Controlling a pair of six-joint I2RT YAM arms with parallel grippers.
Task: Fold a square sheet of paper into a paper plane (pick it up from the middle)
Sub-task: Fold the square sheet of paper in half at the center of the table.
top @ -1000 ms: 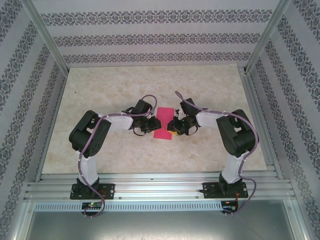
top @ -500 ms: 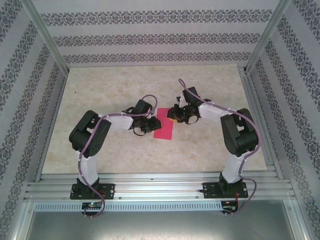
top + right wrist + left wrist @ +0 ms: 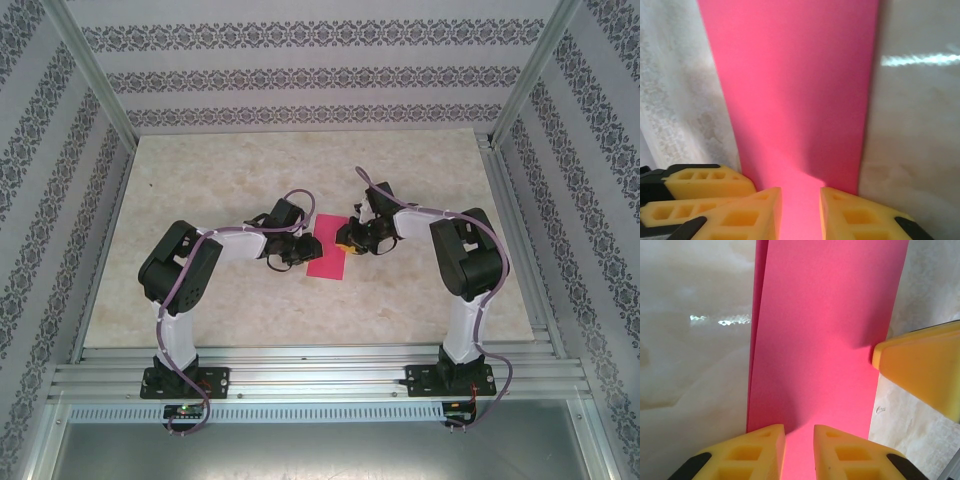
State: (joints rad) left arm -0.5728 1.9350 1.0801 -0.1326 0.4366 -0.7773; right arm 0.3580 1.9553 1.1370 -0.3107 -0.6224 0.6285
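Observation:
The square sheet of paper [image 3: 328,256] is bright pink and lies flat on the table, folded into a narrow two-layer rectangle; it is a strip, not a pointed plane. The doubled edge shows on the paper [image 3: 825,330] in the left wrist view. My left gripper [image 3: 304,249] sits low at the strip's left side. Its tips [image 3: 799,437] are over the paper with a narrow gap, gripping nothing. My right gripper [image 3: 348,241] is at the strip's right edge, also narrowly open [image 3: 800,200] above the paper [image 3: 795,85]. Each wrist view shows the other gripper's yellow fingers [image 3: 920,370] [image 3: 705,186].
The marble-pattern tabletop [image 3: 220,180] is bounded by patterned walls on three sides and an aluminium rail [image 3: 320,375] at the near edge, where both arm bases are bolted. The two arms reach inward and almost meet over the paper.
The right gripper lifted off the paper's near right side, swung toward the far side, then came back to its upper right edge. The paper still lies as the same strip. The left arm stayed still.

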